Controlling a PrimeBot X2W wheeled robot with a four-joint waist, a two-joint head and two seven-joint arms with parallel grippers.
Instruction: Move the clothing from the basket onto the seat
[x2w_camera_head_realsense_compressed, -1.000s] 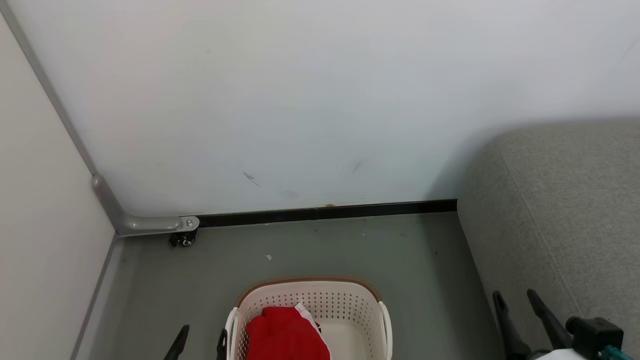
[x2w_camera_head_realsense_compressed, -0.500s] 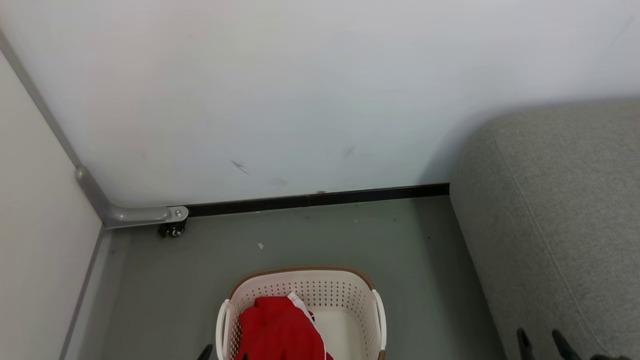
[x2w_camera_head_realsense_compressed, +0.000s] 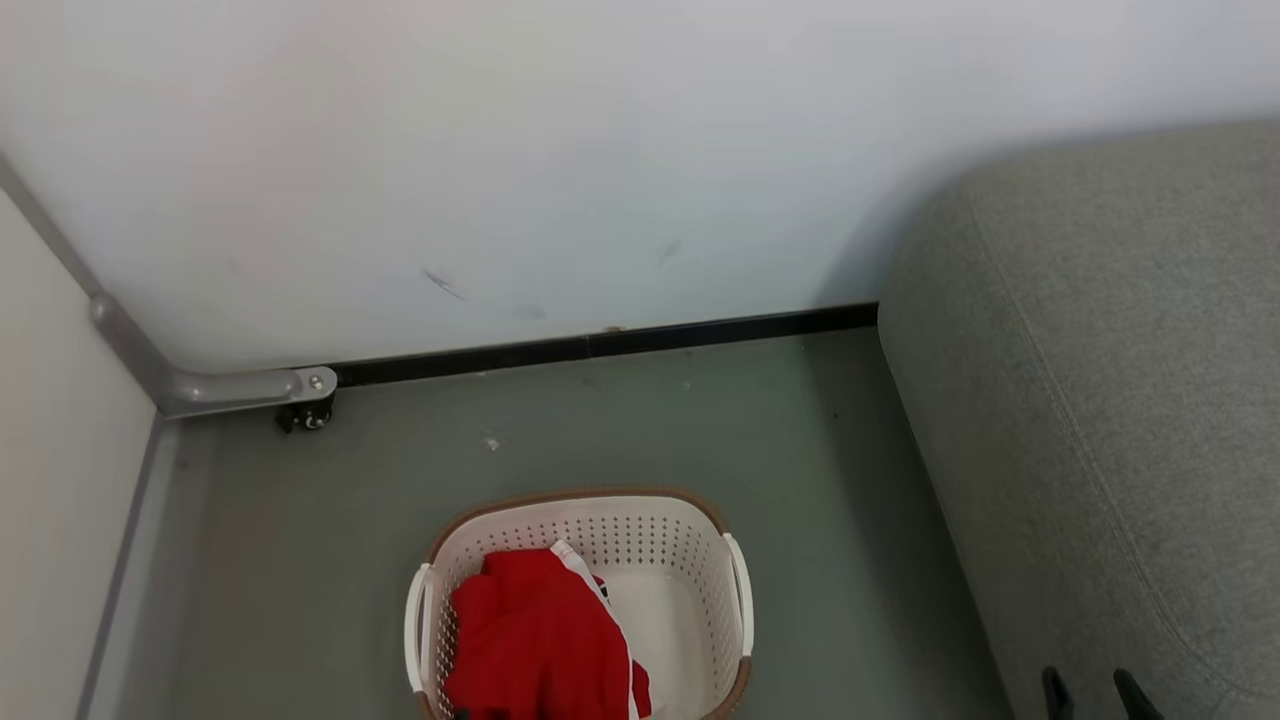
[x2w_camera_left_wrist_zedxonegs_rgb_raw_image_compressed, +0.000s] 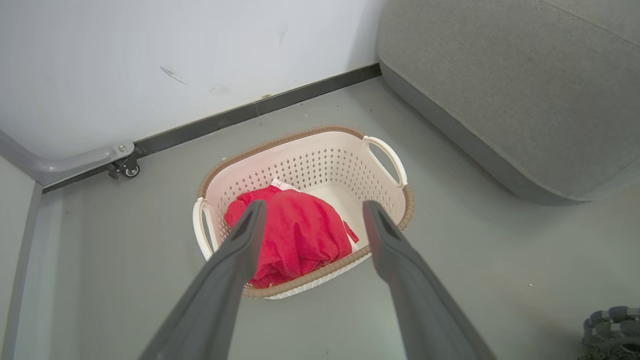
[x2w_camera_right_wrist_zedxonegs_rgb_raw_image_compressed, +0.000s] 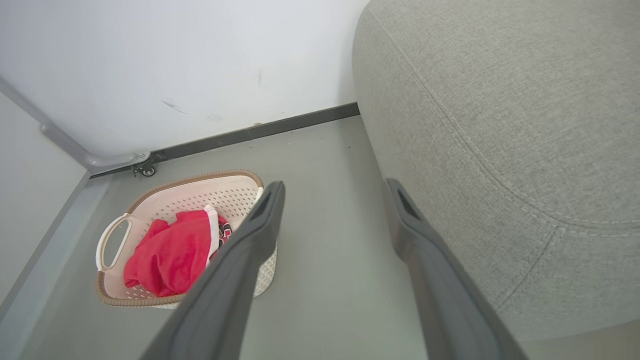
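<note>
Since the soft bright red garment with white trim (x2w_camera_left_wrist_zedxonegs_rgb_raw_image_compressed: 295, 235) lay bunched inside the cream perforated plastic laundry basket (x2w_camera_left_wrist_zedxonegs_rgb_raw_image_compressed: 325, 162), nothing counted as moved yet; none of it was on the large grey woven-fabric sofa seat (x2w_camera_left_wrist_zedxonegs_rgb_raw_image_compressed: 500, 90). Whole transfer looked left to do.

State of the left pincer (x2w_camera_left_wrist_zedxonegs_rgb_raw_image_compressed: 314, 206): two long dark fingers spread wide, nothing between them, hanging above the basket's near rim, red heap framed between the tips in the left wrist view. No contact with cloth. The right pincer (x2w_camera_right_wrist_zedxonegs_rgb_raw_image_compressed: 335, 185) was likewise spread and empty, over the smooth grey floor (x2w_camera_right_wrist_zedxonegs_rgb_raw_image_compressed: 320, 280) between basket and seat, near the seat's rounded corner.

Materials: garment read as limp knit, creased into a mound toward the basket's left side, white band along one edge, a scrap of black-and-white print at the fold in the right wrist view. Basket was rigid, oval, diamond-punched walls, brown woven-look rim, white loop handles on two opposite sides. Seat had coarse weave, a stitched seam along its top edge, and dwarfed the basket. Probably a forgiving drop zone; the perforations might snag a fingertip.
</note>
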